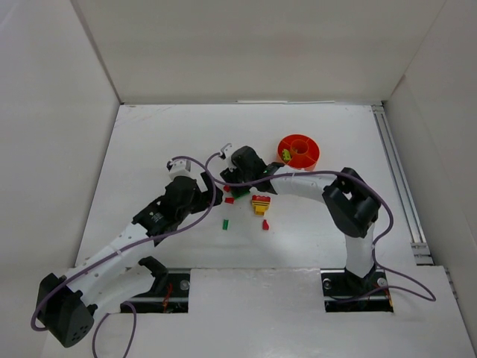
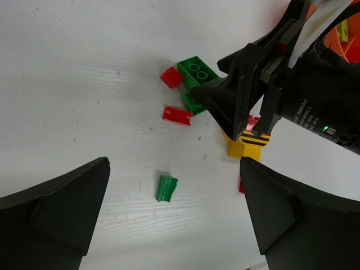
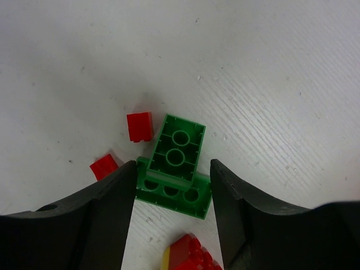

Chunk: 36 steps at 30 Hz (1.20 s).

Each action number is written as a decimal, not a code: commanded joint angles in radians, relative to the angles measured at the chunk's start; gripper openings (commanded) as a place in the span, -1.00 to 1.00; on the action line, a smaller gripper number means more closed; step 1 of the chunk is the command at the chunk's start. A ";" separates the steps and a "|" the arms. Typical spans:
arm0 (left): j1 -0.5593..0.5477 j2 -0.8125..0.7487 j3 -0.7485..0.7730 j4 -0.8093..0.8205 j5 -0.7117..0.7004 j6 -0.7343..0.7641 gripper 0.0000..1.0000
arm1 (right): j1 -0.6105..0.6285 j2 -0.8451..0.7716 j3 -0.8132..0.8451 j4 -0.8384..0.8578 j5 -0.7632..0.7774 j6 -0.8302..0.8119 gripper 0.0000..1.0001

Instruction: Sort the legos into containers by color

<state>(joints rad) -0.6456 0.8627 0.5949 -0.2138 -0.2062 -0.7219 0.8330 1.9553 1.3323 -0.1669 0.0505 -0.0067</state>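
Entry — two touching green legos (image 3: 180, 147): likely light, rigid, slick-walled; I'd pinch flat opposite walls — right gripper (image 3: 173, 169) about half open, straddling the lower one.

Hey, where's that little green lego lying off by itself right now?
In the top view the lone green lego sits on the near side of the main pile, level with a small red lego to its right.

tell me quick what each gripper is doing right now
Left gripper: open, holding nothing.
Right gripper: fingers flank the lower green brick; it is not gripped yet.
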 commanded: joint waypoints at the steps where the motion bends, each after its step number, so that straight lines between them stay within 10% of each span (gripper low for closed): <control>1: 0.001 -0.014 -0.015 0.031 0.007 0.012 1.00 | 0.009 0.017 0.047 0.027 -0.015 -0.013 0.20; 16: 0.001 -0.034 -0.033 0.022 0.007 -0.007 1.00 | 0.009 0.019 0.047 0.018 -0.035 -0.022 -0.55; 36: 0.011 0.022 -0.006 0.042 0.007 0.003 1.00 | -0.192 -0.495 -0.151 -0.141 0.113 -0.024 -0.66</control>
<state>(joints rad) -0.6422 0.8646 0.5652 -0.2028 -0.1993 -0.7227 0.6937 1.5078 1.2255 -0.2161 0.0738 -0.0338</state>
